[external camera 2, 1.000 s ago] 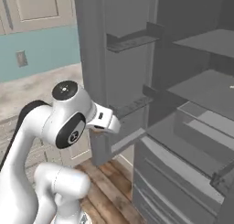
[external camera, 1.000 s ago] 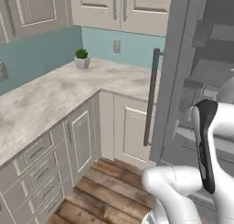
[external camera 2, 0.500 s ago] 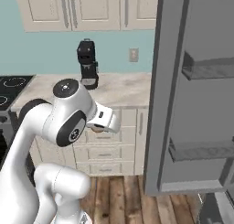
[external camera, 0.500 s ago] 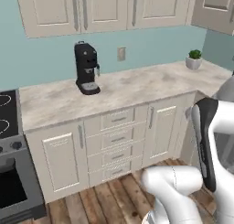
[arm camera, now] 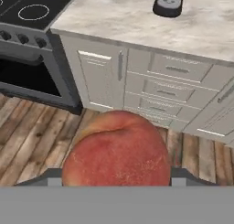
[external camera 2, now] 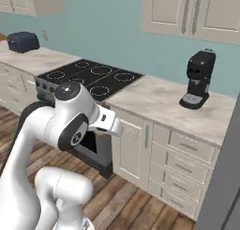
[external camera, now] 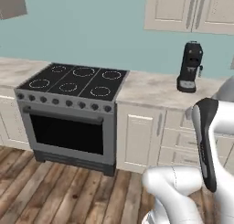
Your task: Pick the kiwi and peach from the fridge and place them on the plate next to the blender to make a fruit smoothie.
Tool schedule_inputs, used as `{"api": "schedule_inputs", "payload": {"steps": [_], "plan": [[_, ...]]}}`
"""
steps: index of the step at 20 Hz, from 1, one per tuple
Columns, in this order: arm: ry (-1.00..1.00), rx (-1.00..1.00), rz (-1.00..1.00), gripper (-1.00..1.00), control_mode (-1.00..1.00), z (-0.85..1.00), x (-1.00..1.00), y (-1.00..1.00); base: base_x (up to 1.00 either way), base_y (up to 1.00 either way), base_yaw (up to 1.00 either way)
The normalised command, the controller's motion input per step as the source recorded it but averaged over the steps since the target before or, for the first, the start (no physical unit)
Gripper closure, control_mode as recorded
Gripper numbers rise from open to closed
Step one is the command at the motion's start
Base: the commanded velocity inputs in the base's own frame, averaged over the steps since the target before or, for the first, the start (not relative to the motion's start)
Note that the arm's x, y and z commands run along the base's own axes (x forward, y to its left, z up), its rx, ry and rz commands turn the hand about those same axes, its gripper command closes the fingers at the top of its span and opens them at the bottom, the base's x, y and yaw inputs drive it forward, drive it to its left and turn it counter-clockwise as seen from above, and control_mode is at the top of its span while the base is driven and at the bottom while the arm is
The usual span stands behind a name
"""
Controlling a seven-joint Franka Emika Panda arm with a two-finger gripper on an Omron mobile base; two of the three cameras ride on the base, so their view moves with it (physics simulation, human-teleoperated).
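Observation:
The peach (arm camera: 118, 154), round and orange-red with a yellowish top, sits big at the bottom of the hand view. My gripper (arm camera: 117, 178) is shut on it, and its fingertips are mostly hidden behind the fruit. The hand hangs above the wooden floor, facing the cream cabinets below the counter. A dark grey edge of the fridge (external camera 2: 224, 177) stands at the right of the right base view. The kiwi, the plate and the blender are out of view.
A black stove (external camera: 75, 79) with an oven below stands left of a marble counter (external camera 2: 154, 100). A black coffee machine (external camera: 190, 66) (external camera 2: 199, 79) (arm camera: 168, 1) stands on that counter. A dark toaster (external camera 2: 23, 41) sits far left. Drawers (arm camera: 167, 88) face my hand.
The whole picture has swung from the open fridge, past the corner counter, to the stove and coffee machine: the base has turned. The arm keeps the same folded pose.

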Motion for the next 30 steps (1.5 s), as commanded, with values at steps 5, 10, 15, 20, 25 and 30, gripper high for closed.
{"api": "schedule_inputs", "payload": {"steps": [5, 10, 15, 20, 25, 30], "plan": [[0.00, 0.00, 0.00, 1.00, 1.00, 0.00, 0.00, 0.00, -0.06, 0.02, 1.00], [0.00, 0.00, 0.00, 1.00, 1.00, 0.00, 0.00, 0.00, -0.04, 0.01, 1.00], [0.00, 0.00, 0.00, 1.00, 1.00, 0.00, 0.00, 0.00, 0.00, 0.00, 1.00], [0.00, 0.00, 0.00, 1.00, 1.00, 0.00, 0.00, 0.00, 0.00, 0.00, 1.00], [0.00, 0.00, 0.00, 1.00, 1.00, 0.00, 0.00, 0.00, 0.00, 0.00, 1.00], [0.00, 0.00, 0.00, 1.00, 1.00, 0.00, 0.00, 0.00, 0.05, 0.00, 1.00]]}}
